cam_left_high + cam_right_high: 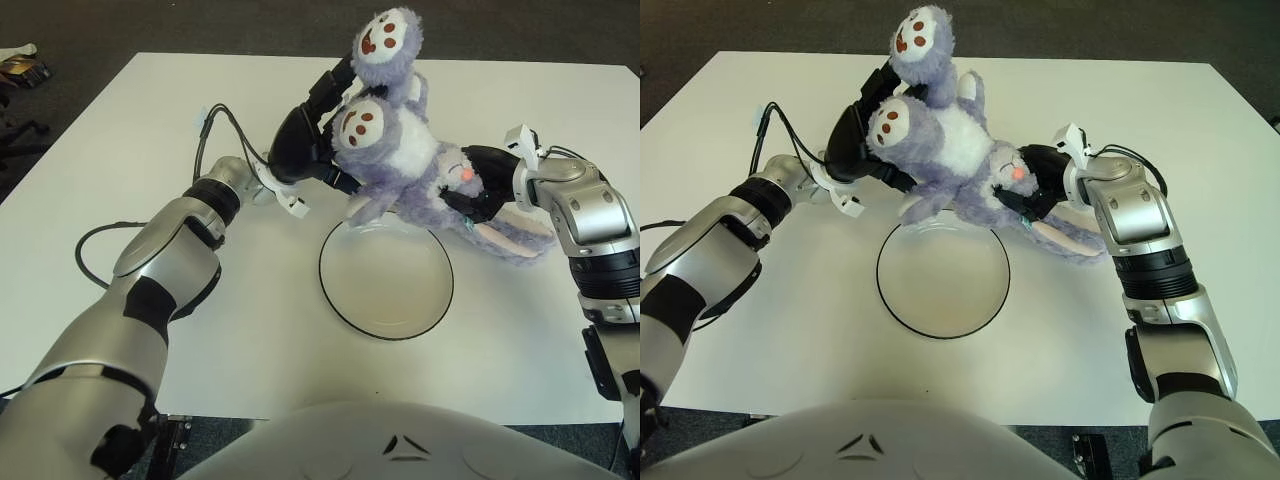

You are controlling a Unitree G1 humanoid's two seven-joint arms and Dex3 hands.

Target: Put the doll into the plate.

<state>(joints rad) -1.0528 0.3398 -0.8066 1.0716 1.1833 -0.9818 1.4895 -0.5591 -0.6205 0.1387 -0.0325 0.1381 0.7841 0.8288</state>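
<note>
Doll (pixel 400 150) gripped by right hand, left hand (pixel 305 140) open beside it, above far rim of plate (pixel 385 278) on table (pixel 120 140).

The doll (pixel 400 160) is lilac with a white belly, brown-spotted soles and pink nose; the plate (pixel 385 280) is white, black-rimmed.
</note>
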